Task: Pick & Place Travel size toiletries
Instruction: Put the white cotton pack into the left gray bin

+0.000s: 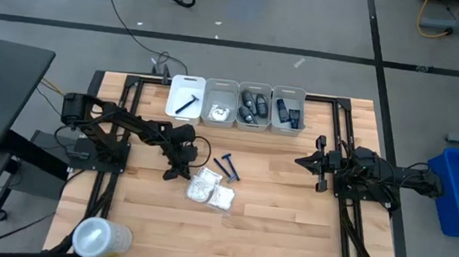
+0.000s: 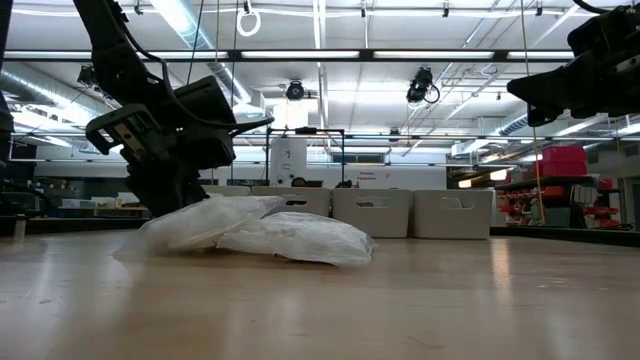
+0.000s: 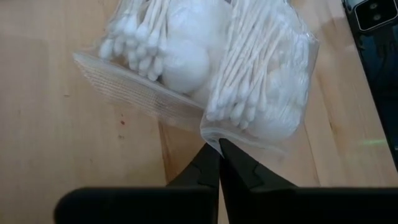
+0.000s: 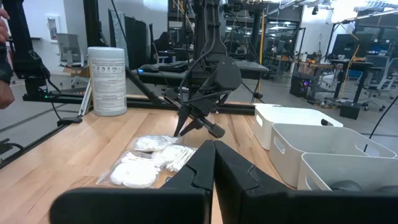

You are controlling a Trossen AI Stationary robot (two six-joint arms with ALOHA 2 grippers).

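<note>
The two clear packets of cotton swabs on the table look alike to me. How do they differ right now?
The nearer packet has its edge pinched by the shut left gripper; the farther packet is touched by nothing. The nearer packet overlaps the farther one and lies partly on top. Both are clear crinkly bags holding cotton swabs and round white pads, lying on the wooden table.
</note>
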